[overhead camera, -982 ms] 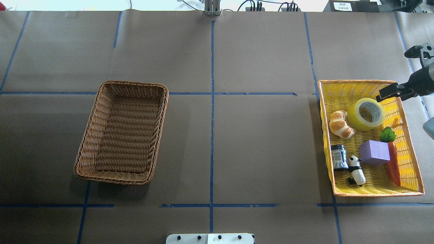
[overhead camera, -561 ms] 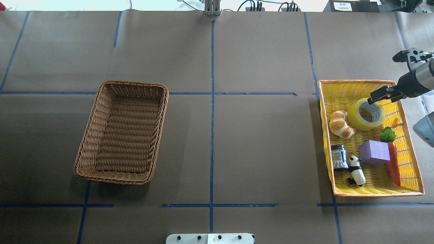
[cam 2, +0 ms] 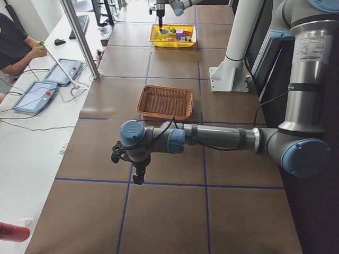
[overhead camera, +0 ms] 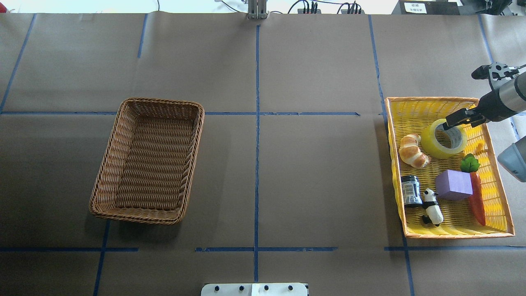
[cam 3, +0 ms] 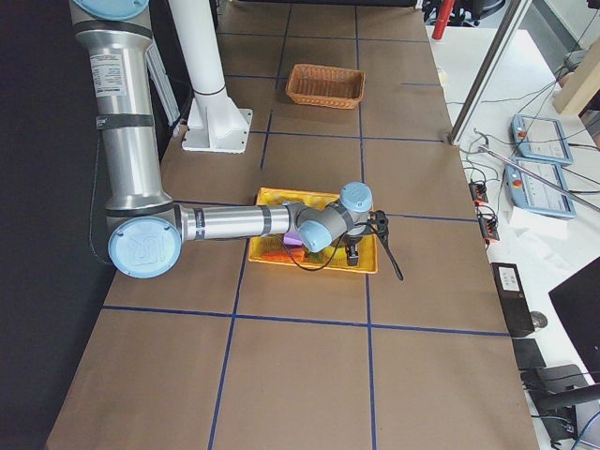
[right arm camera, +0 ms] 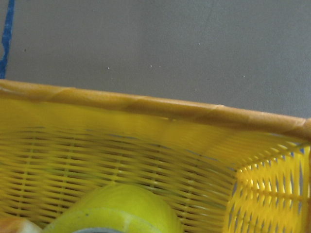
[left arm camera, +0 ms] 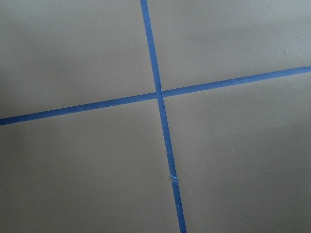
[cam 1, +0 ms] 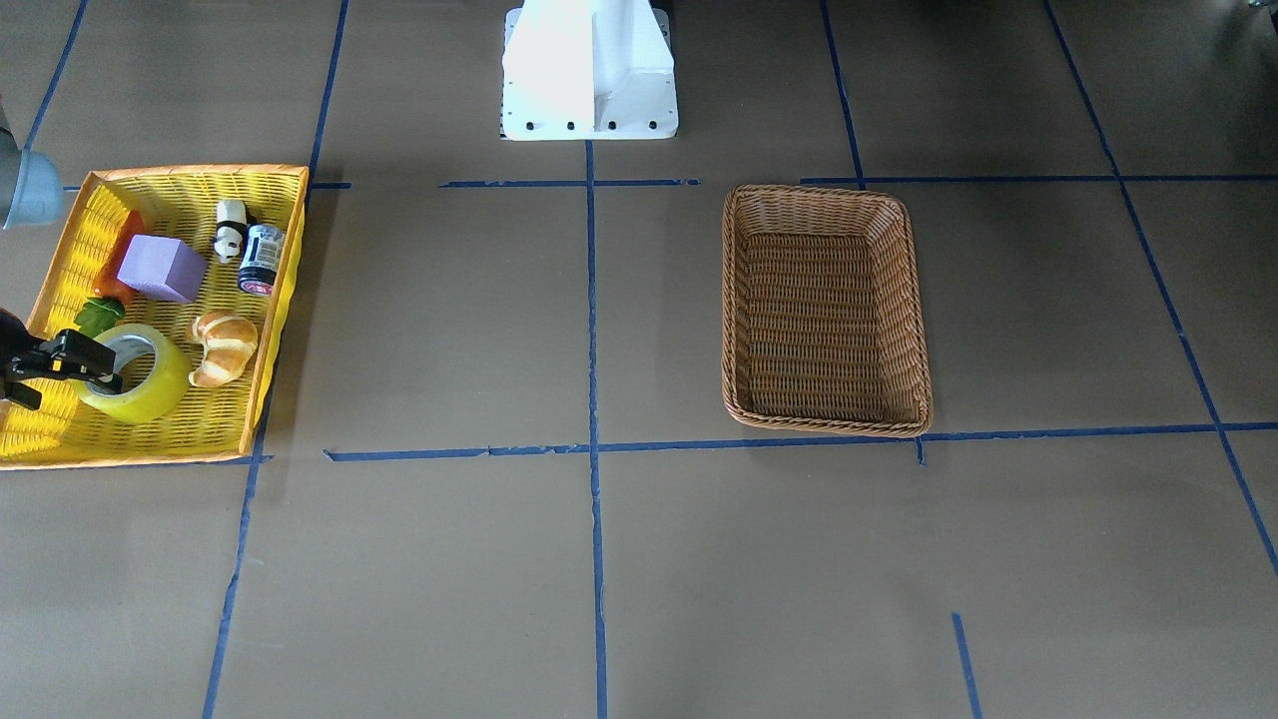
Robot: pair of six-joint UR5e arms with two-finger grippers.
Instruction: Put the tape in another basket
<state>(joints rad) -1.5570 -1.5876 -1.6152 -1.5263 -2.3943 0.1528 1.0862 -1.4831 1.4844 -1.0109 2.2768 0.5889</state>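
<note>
The tape (overhead camera: 431,142) sits at the far end of the yellow basket (overhead camera: 452,236), right beside the croissant (overhead camera: 412,151). The right gripper (overhead camera: 448,122) hangs over its rim, fingers spread. Whether the left gripper (cam 2: 137,177) is spread cannot be told.

The robot's left arm (cam 2: 212,138) stretches across the paper-covered table (cam 2: 169,217) from three o'clock. Its left gripper (cam 2: 139,179) points down above a blue tape line (cam 2: 85,180), at about seven o'clock of the wicker basket (cam 2: 165,102). Whether its fingers are parted cannot be told. At twelve o'clock, far down the table, the right arm (cam 2: 159,10) hangs over the yellow basket (cam 2: 172,45), whose contents are too small to name. A white pedestal (cam 2: 229,79) stands at the wicker basket's two o'clock. At ten o'clock a seated operator (cam 2: 16,45) sits beside two control tablets (cam 2: 33,97).
</note>
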